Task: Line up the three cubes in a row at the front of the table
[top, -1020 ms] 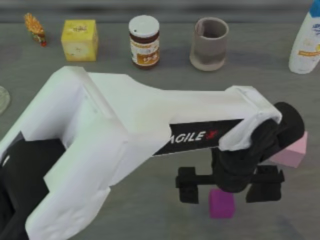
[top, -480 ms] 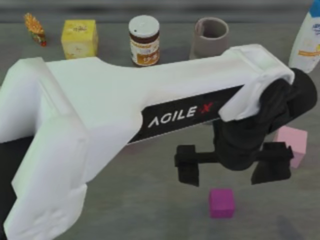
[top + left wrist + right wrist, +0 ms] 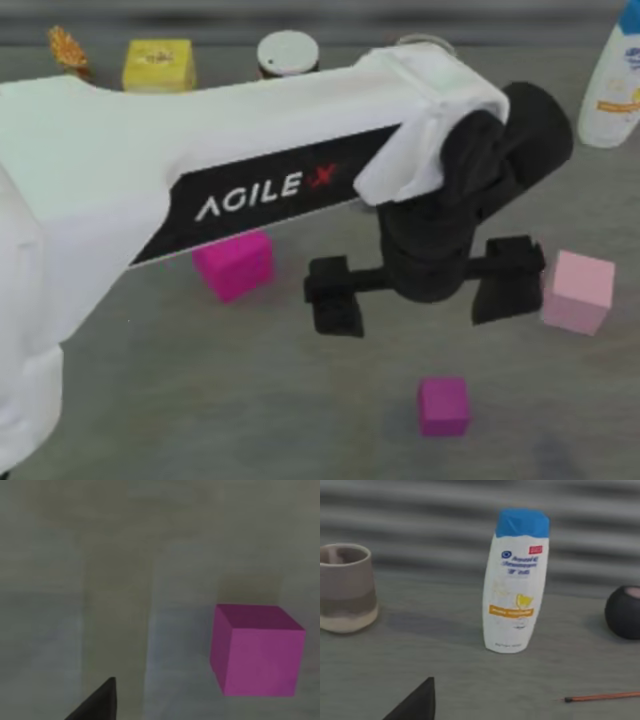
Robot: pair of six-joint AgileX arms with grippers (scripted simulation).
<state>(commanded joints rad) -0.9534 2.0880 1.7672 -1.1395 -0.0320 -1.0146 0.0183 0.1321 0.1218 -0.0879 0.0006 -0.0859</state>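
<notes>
Left end effector [image 3: 415, 297], fingers apart and empty, has lifted off the small purple cube [image 3: 443, 405] left at the desk [image 3: 250, 400] front, pink cube [image 3: 577, 292] and magenta cube [image 3: 233, 265] still unaligned.

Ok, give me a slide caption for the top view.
Left arm's open pincer above the table, empty, with small purple cube, bright magenta cube and pale pink cube scattered around it.

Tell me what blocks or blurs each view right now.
Top view: the left arm hides much of the table and the back row, gripper open; left wrist view: magenta cube clear; right wrist view: bottle label blurred.
</notes>
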